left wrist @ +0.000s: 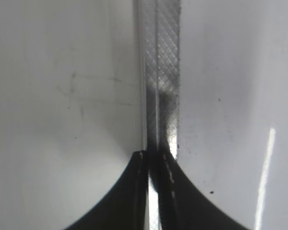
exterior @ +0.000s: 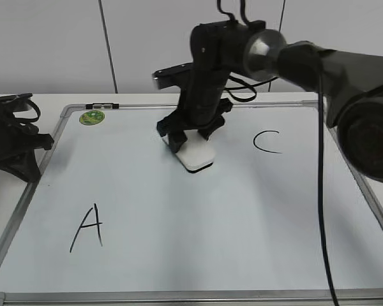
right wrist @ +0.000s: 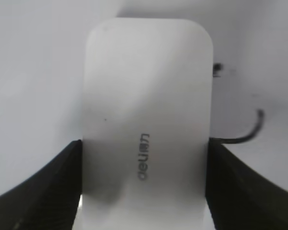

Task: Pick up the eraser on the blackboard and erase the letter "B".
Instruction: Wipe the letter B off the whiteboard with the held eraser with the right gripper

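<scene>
- The eraser [exterior: 196, 155], a white rounded block, sits flat on the blackboard [exterior: 210, 255] near its top middle, clamped at both sides by the right gripper [exterior: 190, 140].
- Letter "B": no whole B visible; right wrist cam shows only a black smudge and a curved stroke [right wrist: 252, 129] beside the eraser, so erasing looks mostly done, bits left.
- Letter A [exterior: 88, 227] front-left, letter C [exterior: 267, 141] to the right, both intact and apart.
- Green sticker [exterior: 92, 117] at top-left corner.
- Left gripper [exterior: 16, 143] parked over the board's left frame, jaws nearly together, holding nothing.
- Nothing blocks the wipe; C is the closest mark to avoid.
</scene>
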